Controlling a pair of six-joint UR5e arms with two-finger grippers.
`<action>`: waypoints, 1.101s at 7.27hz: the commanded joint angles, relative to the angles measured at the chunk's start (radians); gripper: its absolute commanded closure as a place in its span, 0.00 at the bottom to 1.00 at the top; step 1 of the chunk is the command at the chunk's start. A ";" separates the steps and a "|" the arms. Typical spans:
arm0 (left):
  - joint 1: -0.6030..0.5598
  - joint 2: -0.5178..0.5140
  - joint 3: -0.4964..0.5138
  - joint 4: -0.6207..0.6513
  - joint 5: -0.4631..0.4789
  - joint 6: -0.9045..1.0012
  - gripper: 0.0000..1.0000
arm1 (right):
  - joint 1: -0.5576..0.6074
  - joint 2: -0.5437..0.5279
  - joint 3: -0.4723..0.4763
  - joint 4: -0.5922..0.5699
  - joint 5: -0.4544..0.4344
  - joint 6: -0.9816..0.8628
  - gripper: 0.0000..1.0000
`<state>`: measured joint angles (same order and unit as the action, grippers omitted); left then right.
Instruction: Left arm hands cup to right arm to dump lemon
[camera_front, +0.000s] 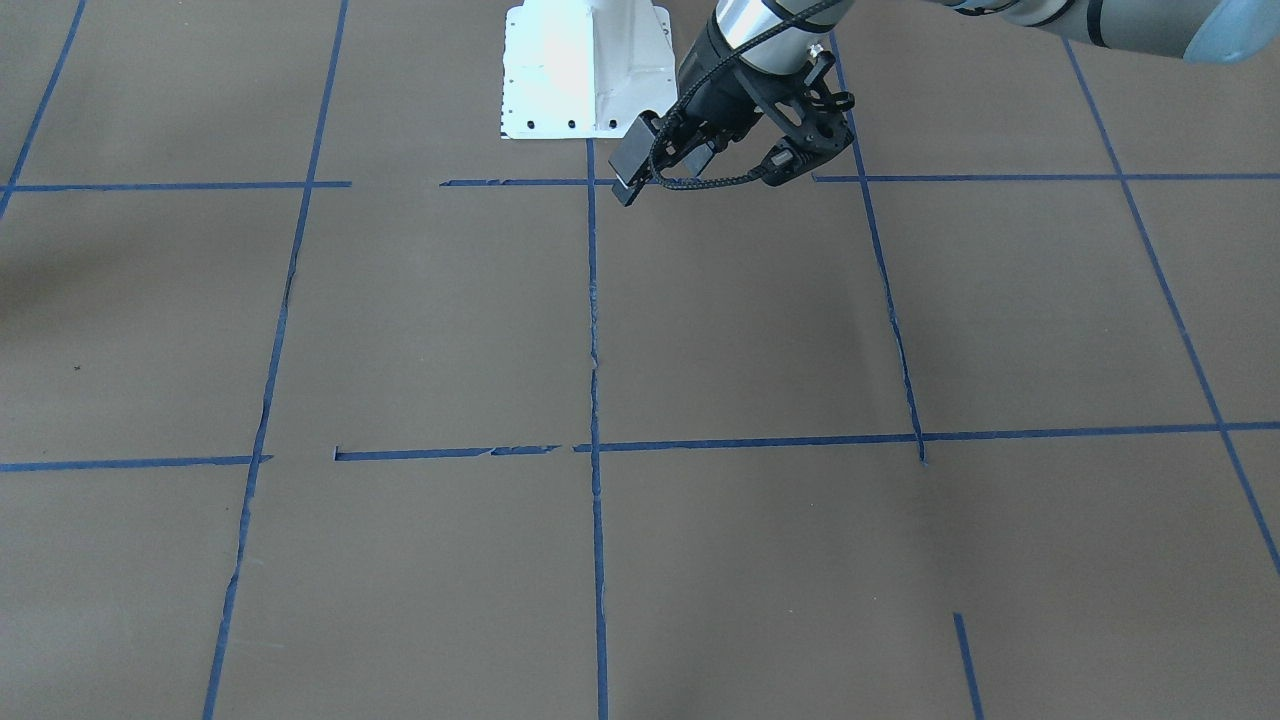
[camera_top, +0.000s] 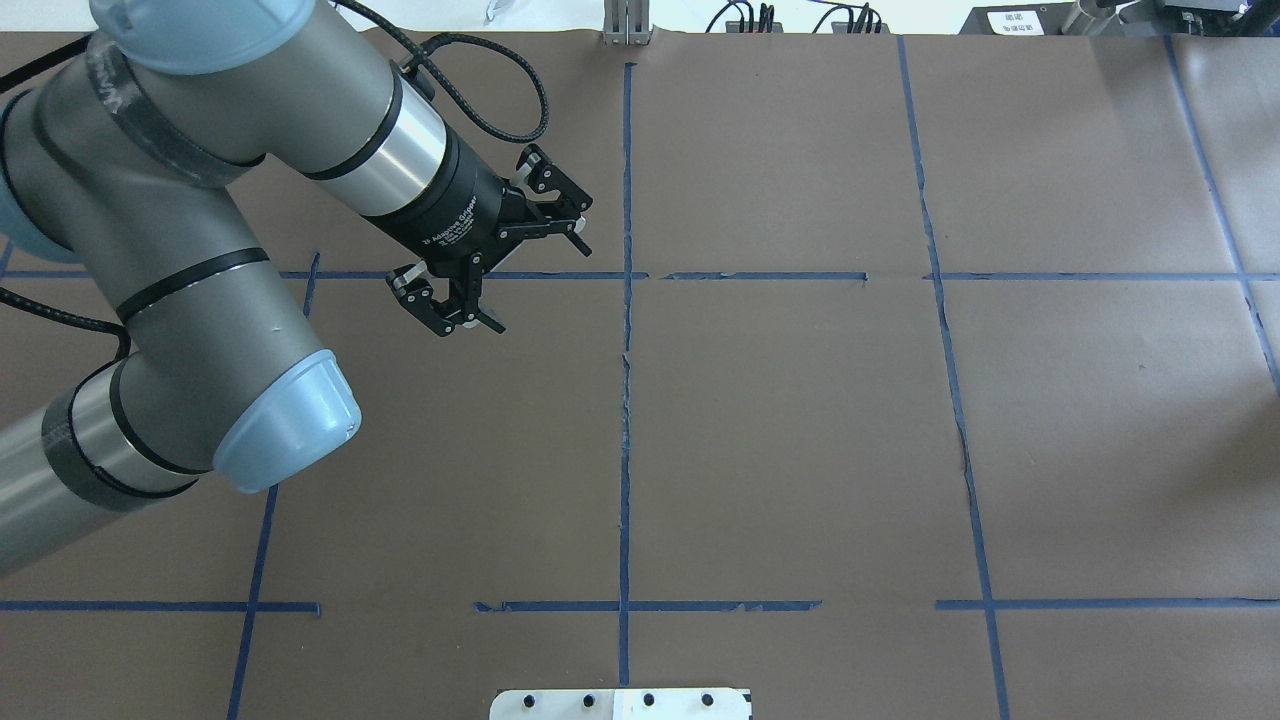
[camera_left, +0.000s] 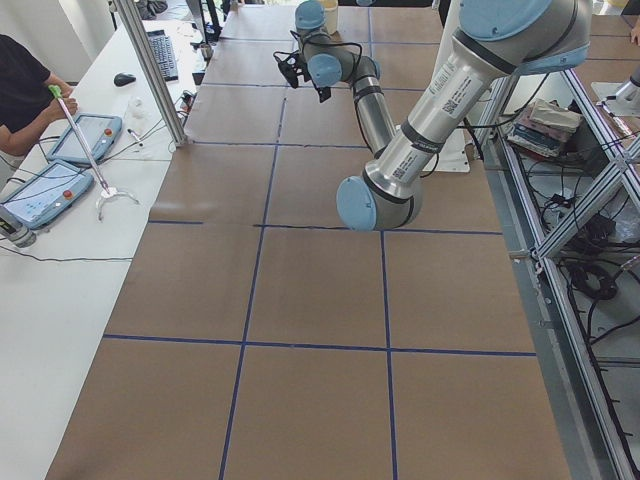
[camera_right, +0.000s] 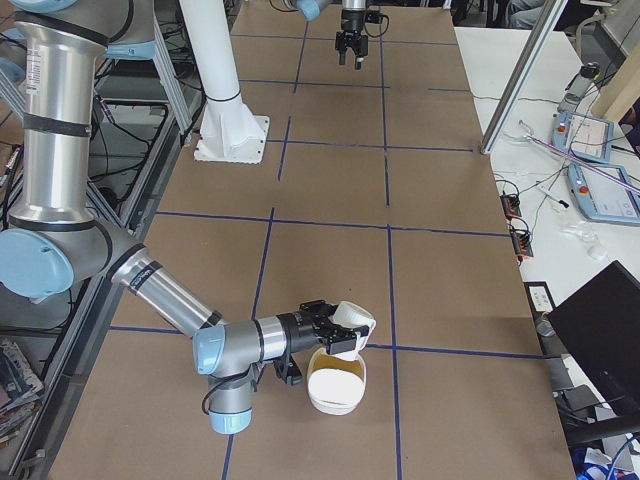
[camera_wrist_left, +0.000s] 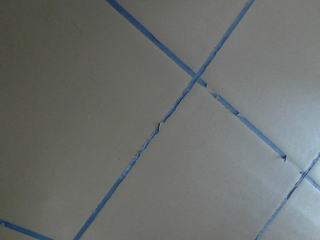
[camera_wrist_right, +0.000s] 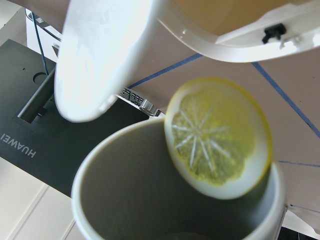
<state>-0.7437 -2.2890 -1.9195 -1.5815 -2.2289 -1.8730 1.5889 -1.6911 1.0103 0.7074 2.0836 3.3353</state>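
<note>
My right gripper (camera_right: 336, 330) is shut on the white cup (camera_right: 355, 318) and holds it tipped on its side above a white bowl (camera_right: 335, 385) at the table's right end. In the right wrist view the cup's (camera_wrist_right: 125, 190) grey inside faces the lens. A lemon slice (camera_wrist_right: 220, 136) sits at its rim, toward the bowl (camera_wrist_right: 240, 35). A blurred white shape (camera_wrist_right: 100, 55) is close to the lens. My left gripper (camera_top: 538, 283), cable-wrapped, is open and empty above the bare table, far from the cup. It also shows in the exterior right view (camera_right: 351, 50).
The white pedestal base (camera_front: 585, 70) stands at the table's robot side. Blue tape lines (camera_wrist_left: 195, 80) grid the brown table. Operator tablets (camera_left: 60, 165) lie on the side table. A black monitor (camera_right: 610, 340) stands past the table edge near the bowl.
</note>
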 joint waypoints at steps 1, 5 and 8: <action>0.000 -0.001 0.000 0.000 0.000 0.000 0.00 | 0.016 0.016 -0.021 0.007 0.000 0.063 0.73; -0.005 0.000 0.002 0.000 0.000 0.000 0.00 | 0.017 -0.010 0.062 0.030 0.016 -0.052 0.66; -0.005 0.000 0.001 0.000 0.000 0.000 0.00 | -0.015 -0.015 0.221 -0.063 0.072 -0.169 0.66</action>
<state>-0.7485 -2.2891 -1.9188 -1.5816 -2.2288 -1.8726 1.5943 -1.7048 1.1726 0.6914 2.1400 3.2341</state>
